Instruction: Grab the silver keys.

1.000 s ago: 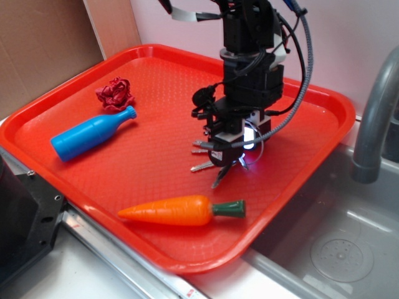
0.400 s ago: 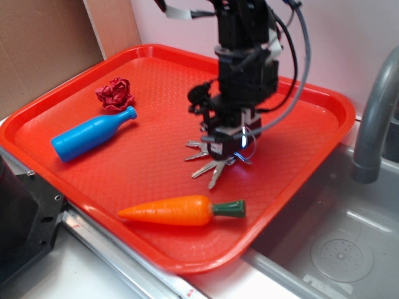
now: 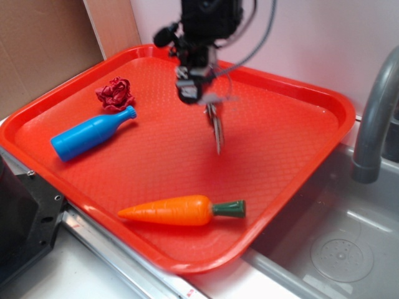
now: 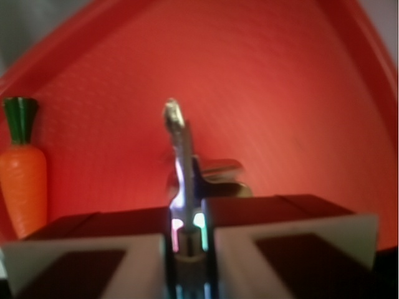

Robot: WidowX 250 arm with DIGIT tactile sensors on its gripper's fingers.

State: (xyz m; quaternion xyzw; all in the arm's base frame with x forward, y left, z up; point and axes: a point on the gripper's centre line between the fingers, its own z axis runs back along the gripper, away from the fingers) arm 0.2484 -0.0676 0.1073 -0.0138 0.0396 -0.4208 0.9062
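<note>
The arm hung from the top of the exterior view over the far middle of the red tray [image 3: 299, 162], its tool [image 3: 194, 92] pointing down and raised clear of the tray floor. The tool was pinched narrow on the silver keys [image 3: 216, 121], which dangled below it in the air, long axis near vertical, tips pointing down at the tray. In the wrist view the keys [image 4: 179, 152] stood between the closed pads, blurred.
</note>
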